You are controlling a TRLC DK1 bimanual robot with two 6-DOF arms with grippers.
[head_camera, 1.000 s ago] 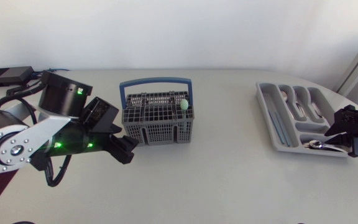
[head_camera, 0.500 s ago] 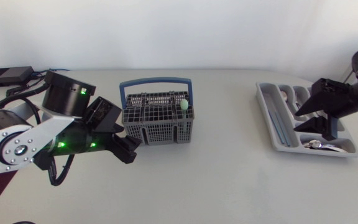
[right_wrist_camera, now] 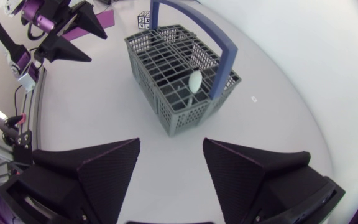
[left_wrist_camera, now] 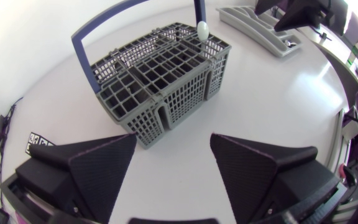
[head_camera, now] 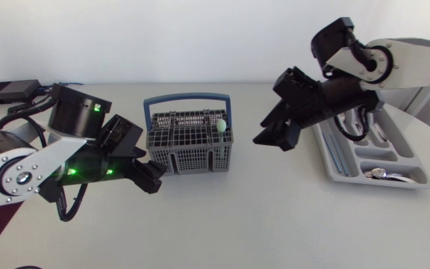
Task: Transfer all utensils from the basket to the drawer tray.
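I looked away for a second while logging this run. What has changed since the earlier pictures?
The right gripper left the near end of the tray and swung towards the basket, fingers open and empty. The spoon lies in the tray. Unchanged: the left gripper, open beside the basket, and the pale-green utensil in it.

L gripper [left_wrist_camera: 173, 142] & R gripper [right_wrist_camera: 171, 144] both w/ fingers spread wide.

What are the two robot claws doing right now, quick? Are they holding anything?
Left gripper: open, holding nothing, with the basket just ahead of it.
Right gripper: open, holding nothing.
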